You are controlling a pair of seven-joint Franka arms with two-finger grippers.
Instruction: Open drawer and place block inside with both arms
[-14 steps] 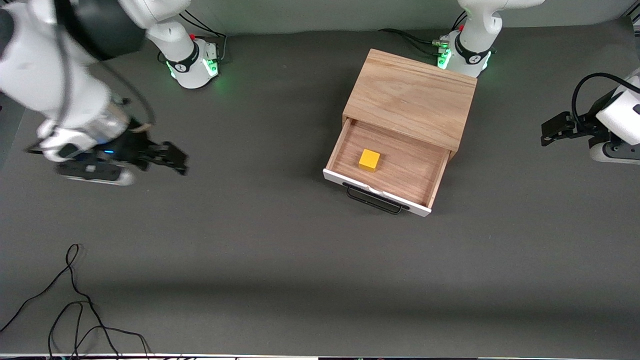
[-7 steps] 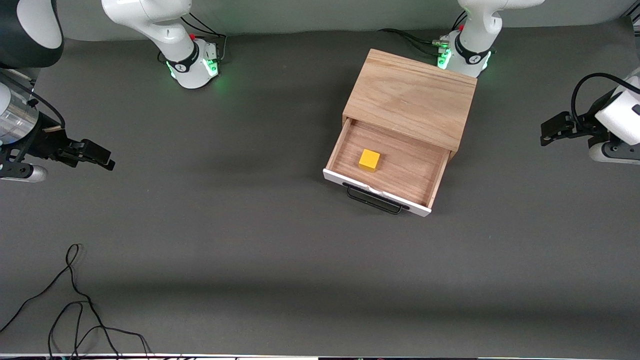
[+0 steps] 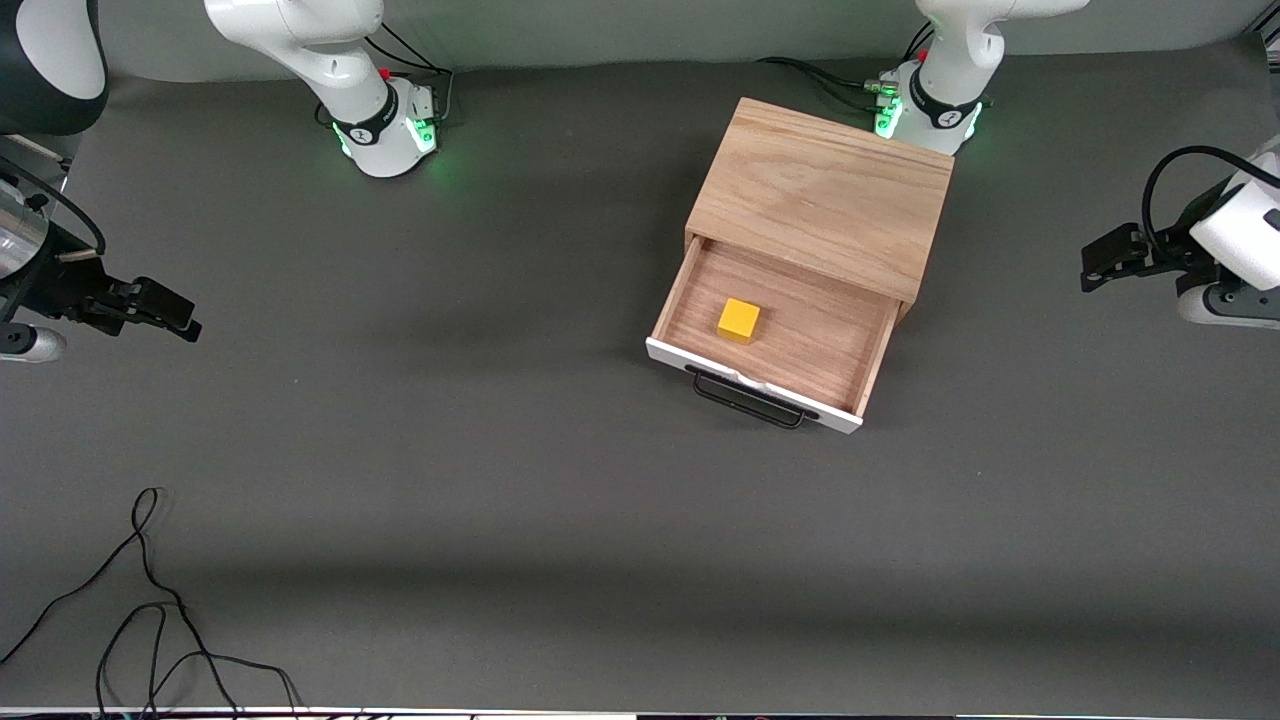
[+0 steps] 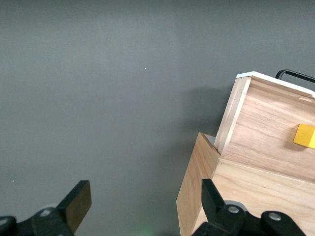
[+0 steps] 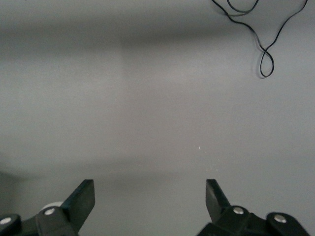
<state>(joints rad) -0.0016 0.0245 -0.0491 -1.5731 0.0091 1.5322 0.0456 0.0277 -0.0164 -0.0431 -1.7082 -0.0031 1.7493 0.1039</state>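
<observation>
**Block in the open drawer, both grippers wide and clear**

The block (image 3: 739,321) was a small bright yellow cube with clean edges, its top face a shade lighter than the side turned toward the front camera. It sat on the wooden floor of the drawer (image 3: 800,345), toward the side of the tray nearest the right arm's end of the table, about midway between the cabinet's mouth and the front panel, apart from every wall. In the left wrist view only one end of it showed, a yellow patch (image 4: 305,136) against the grain.

The drawer was pulled well out of the cabinet (image 3: 825,190). It was a shallow light-wood tray with a white front panel (image 3: 750,383) and a black bar handle (image 3: 748,398) on that panel, facing the front camera. The cabinet was a plain light-wood box standing on the tabletop (image 3: 560,520) close to the edge where the bases stood, just in front of the left arm's green-lit base (image 3: 930,112).

The left gripper (image 3: 1100,262) hung over the left arm's end of the tabletop, well apart from the cabinet, its fingers (image 4: 78,201) spread wide and holding nothing. The right gripper (image 3: 165,312) hung over the right arm's end of the tabletop, also wide and empty, with bare grey surface between its fingers (image 5: 84,197).

A loose black cable (image 3: 150,590) lay coiled at the tabletop corner nearest the front camera on the right arm's end.
</observation>
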